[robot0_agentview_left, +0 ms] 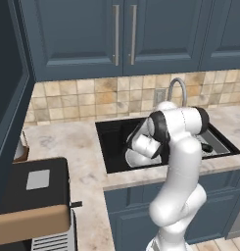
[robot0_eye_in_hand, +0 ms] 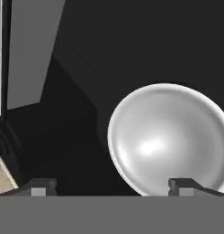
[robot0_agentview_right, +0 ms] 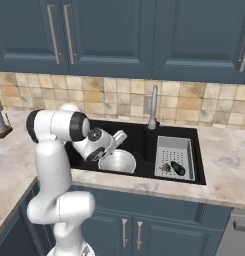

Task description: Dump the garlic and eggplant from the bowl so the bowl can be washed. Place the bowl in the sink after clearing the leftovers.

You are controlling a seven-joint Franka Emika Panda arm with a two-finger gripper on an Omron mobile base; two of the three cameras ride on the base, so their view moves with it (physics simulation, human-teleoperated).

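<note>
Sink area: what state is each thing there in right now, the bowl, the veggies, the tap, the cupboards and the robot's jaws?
bowl: empty, upright on the sink floor
eggplant: lying in the grey perforated tray
garlic: in the tray, beside the eggplant
faucet: no water running
cabinet doors: closed
gripper: jaws open, holding nothing, over the bowl's far-left rim

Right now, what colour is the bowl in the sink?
Shiny silver-grey metal; the bowl shows best in the hand view.

The arm folds forward and low, its gripper (robot0_eye_in_hand: 113, 186) with fingers spread (nothing between them).
</note>
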